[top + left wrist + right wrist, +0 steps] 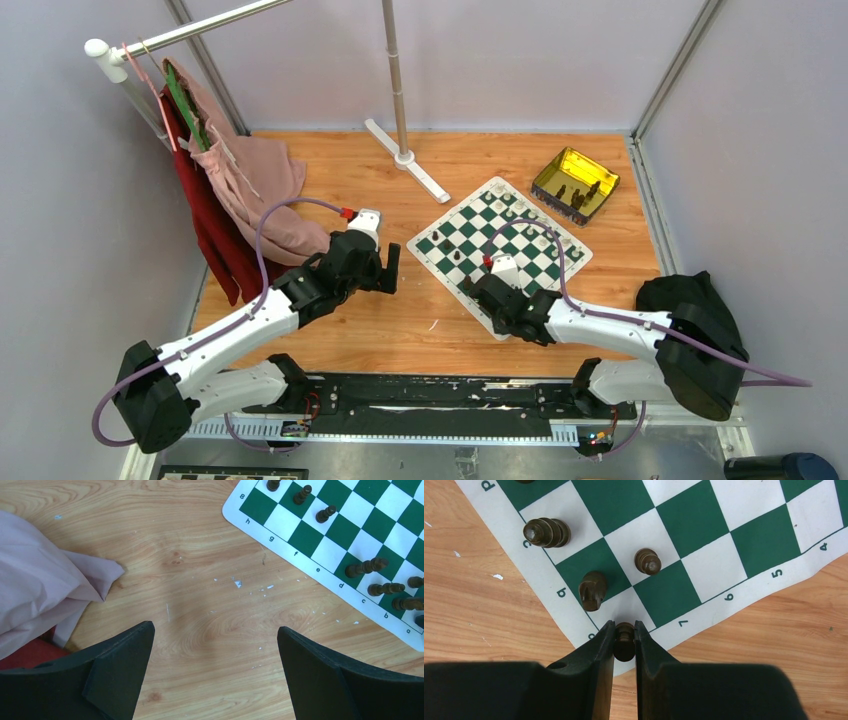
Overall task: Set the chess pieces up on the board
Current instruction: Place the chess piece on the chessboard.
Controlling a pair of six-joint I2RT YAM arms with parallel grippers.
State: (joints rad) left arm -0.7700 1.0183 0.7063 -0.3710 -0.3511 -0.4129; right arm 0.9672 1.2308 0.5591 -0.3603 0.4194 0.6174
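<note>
While a small dark brown chess piece (pixel 624 642) is being clamped in the right gripper (pixel 624 628) at the corner of the green-and-white checked board mat (pixel 719 530), several dark pieces (pixel 593 590) are standing placed; others are waiting in the shiny gold tin (pixel 591 164); the left gripper (pixel 214 630) is hanging released.

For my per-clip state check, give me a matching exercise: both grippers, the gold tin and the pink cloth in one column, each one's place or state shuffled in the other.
1 left gripper
2 right gripper
3 gold tin
4 pink cloth

A holds a few dark pieces, beyond the board
B shut on a dark piece at the board's edge
C open above the wooden table
D draped at the table's left

Pairs: 1-C, 2-B, 3-A, 4-D
</note>
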